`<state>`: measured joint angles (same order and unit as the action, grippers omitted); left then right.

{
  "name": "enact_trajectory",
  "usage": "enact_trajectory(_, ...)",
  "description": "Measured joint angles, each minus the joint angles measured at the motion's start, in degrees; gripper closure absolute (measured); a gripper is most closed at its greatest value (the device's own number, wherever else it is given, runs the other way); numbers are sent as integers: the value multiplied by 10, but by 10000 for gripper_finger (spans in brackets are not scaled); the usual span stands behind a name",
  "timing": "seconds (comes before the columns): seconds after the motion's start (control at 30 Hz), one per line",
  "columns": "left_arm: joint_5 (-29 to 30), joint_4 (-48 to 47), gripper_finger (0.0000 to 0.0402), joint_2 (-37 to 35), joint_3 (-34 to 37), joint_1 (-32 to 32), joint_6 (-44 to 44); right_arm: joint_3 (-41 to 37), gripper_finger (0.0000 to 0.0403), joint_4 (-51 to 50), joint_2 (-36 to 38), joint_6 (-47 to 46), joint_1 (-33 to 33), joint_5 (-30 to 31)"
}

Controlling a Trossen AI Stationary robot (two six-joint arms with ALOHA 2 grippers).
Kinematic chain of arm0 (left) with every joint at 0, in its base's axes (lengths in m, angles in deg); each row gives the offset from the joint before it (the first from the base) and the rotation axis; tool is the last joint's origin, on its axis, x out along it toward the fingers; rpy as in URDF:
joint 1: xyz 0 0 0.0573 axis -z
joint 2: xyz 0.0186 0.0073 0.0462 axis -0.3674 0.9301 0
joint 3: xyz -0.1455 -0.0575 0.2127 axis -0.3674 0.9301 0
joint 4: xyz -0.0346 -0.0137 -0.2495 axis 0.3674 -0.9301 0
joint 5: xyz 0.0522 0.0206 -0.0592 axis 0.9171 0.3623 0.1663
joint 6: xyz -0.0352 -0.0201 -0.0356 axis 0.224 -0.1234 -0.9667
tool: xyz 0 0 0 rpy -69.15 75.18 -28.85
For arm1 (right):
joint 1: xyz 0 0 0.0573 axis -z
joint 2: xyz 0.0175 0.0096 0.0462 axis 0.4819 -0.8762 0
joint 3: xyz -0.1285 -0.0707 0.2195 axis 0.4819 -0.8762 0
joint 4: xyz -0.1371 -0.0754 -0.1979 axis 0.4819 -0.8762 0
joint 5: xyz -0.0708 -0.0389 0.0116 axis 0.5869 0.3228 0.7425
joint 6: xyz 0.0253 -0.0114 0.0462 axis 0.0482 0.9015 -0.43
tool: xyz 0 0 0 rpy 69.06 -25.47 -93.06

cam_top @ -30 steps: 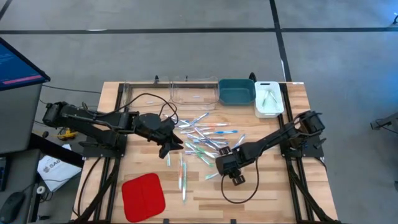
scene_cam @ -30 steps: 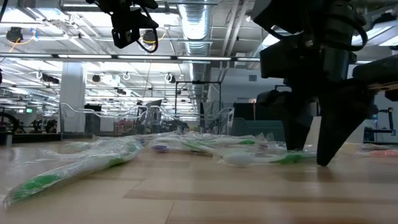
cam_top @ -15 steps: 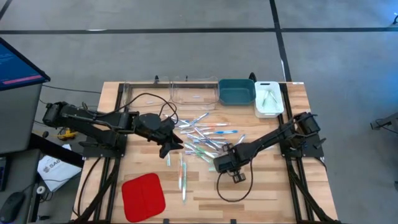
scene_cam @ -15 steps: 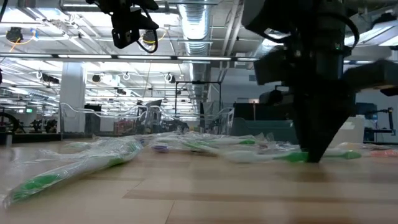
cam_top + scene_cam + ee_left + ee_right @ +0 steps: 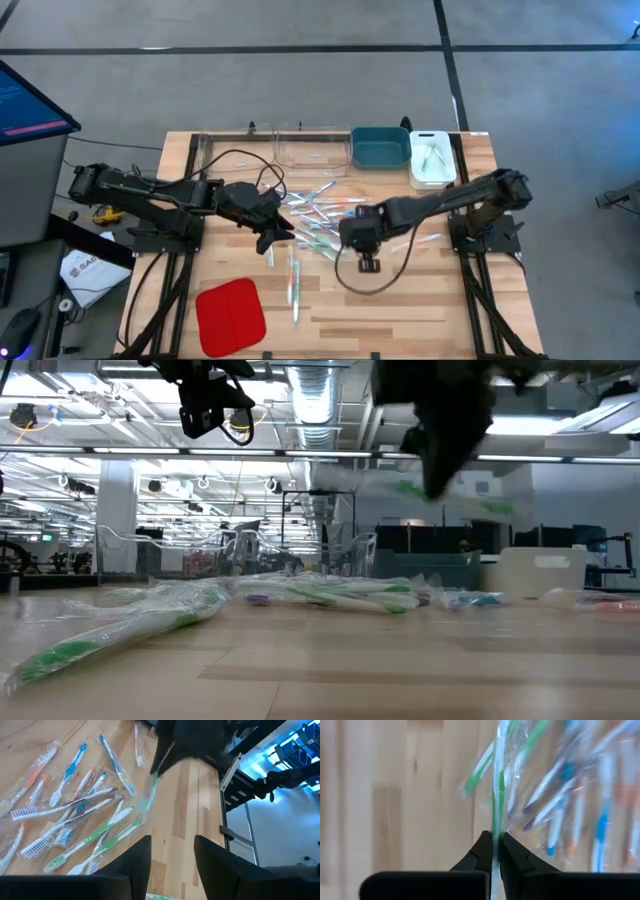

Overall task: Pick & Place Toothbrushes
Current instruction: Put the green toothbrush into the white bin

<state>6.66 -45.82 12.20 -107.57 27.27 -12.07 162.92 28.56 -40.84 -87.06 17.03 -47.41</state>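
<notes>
Many wrapped toothbrushes [image 5: 325, 218] with blue, orange, green and white parts lie in a loose pile at mid-table, also in the left wrist view [image 5: 75, 820]. My right gripper [image 5: 356, 242] hangs over the pile's near right edge, shut on a green toothbrush [image 5: 470, 503] in its clear wrapper. To the pile's left my left gripper [image 5: 172, 862] hovers open above the table with nothing between its fingers. My right gripper pinches the green toothbrush's handle [image 5: 495, 822], wrapper and all, between its two fingertips. The fingers come steeply from above. The toothbrush [image 5: 148, 797] is lifted clear of the table and is held nearly level across the fingertips.
Along the far edge stand clear bins [image 5: 310, 148], a teal bin [image 5: 380, 147] and a white bin [image 5: 432, 160] with a few toothbrushes in it. A red square pad [image 5: 230, 315] lies near left. Two more toothbrushes [image 5: 294, 285] lie beside it.
My right gripper has shut on a green toothbrush that lay on the table, then risen and gone a little toward the far edge and the pile. The toothbrush has been lifted clear of the table.
</notes>
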Motion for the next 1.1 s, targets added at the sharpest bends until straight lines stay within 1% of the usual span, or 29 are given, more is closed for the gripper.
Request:
enact_trajectory(0.13,2,1,257,0,0,0,0,10,396,4,56,-64,30,0)
enact_trajectory(0.23,9,1,257,0,0,0,0,10,396,9,98,-133,59,0)
enact_trajectory(0.43,29,12,257,0,0,0,-1,10,396,5,172,-271,140,0)
enact_trajectory(0.5,30,20,257,0,0,0,-1,10,396,4,192,-288,168,-4)
enact_trajectory(0.67,30,59,257,0,0,0,-1,10,396,10,225,-282,216,-27)
enact_trajectory(0.77,33,102,257,0,0,-3,-7,10,396,28,238,-279,224,-28)
enact_trajectory(0.87,30,138,257,0,0,-3,-32,10,396,64,250,-255,223,-29)
enact_trajectory(1.0,1,151,257,0,0,-3,-60,10,397,99,265,-189,221,-29)
enact_trajectory(1.1,-9,151,257,0,0,-3,-62,10,397,111,274,-128,211,-27)
